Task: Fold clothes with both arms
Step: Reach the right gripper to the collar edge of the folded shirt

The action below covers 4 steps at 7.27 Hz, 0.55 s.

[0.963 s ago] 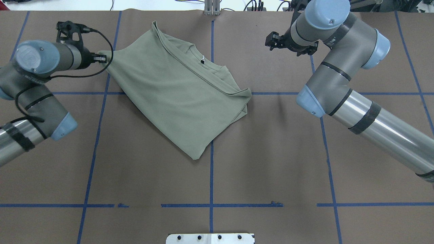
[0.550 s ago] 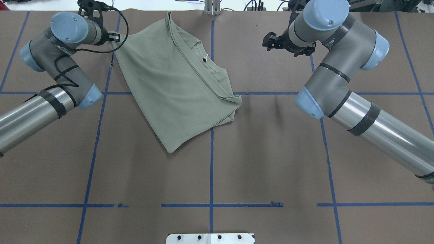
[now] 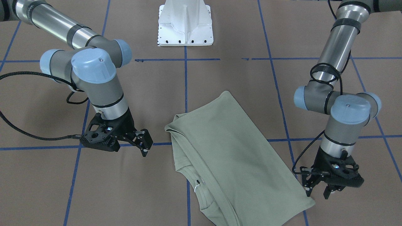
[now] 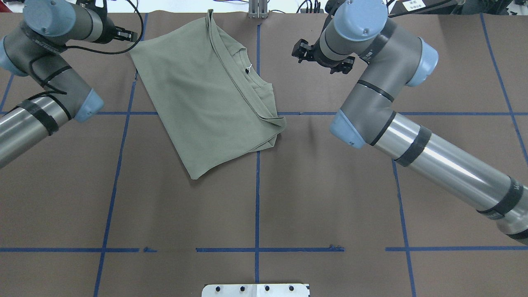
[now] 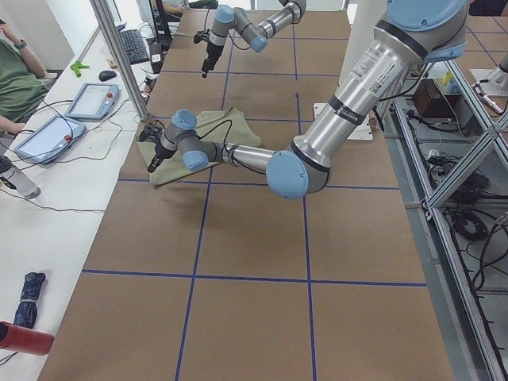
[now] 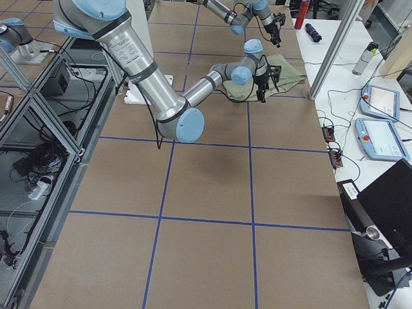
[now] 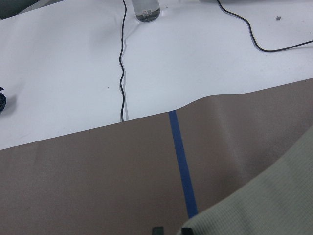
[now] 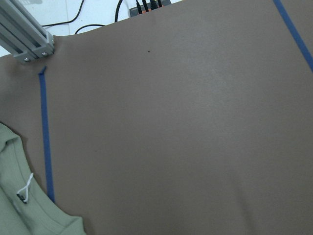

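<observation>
As the front-facing view has it, shirt (image 3: 229,157) lies folded on table (image 3: 220,78), left gripper (image 3: 317,191) spread apart just beside its corner, right gripper (image 3: 145,143) parted too, empty, clear of it. Overhead: shirt between both grippers, at far edge. Left wrist: corner near fingertips (image 7: 158,230).

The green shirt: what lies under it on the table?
The folded shirt lies on brown paper crossed by blue tape lines; three lines pass under it and come out again. Its sleeves do not show, and anything else beneath is covered.
</observation>
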Each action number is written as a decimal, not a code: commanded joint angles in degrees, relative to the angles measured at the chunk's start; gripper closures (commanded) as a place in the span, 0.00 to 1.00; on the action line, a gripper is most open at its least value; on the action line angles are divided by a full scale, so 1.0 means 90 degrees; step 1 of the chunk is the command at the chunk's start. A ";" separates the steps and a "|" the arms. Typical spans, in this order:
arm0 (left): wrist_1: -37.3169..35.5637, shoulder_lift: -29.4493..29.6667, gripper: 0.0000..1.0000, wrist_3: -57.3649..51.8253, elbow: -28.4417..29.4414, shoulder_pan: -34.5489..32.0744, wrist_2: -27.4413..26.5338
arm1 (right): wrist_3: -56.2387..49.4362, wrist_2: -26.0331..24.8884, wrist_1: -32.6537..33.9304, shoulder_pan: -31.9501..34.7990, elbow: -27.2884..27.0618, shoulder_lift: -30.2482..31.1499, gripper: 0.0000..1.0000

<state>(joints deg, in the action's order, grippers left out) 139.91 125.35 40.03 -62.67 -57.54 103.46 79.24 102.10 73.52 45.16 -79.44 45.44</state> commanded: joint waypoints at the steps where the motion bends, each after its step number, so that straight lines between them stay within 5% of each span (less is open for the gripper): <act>1: -0.0008 -0.0663 0.00 0.0064 -0.1071 -0.0110 0.0643 | 0.0976 -0.0550 -0.0954 -0.0319 0.1572 -0.0925 0.12; 4: 0.0002 -0.0724 0.00 0.0493 -0.1201 -0.0072 0.0653 | 0.1127 -0.1128 -0.1176 -0.0827 0.2748 -0.1619 0.20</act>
<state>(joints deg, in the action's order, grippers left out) 139.89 119.02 42.63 -72.93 -58.40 109.22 88.92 94.11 63.82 39.73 -59.27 33.27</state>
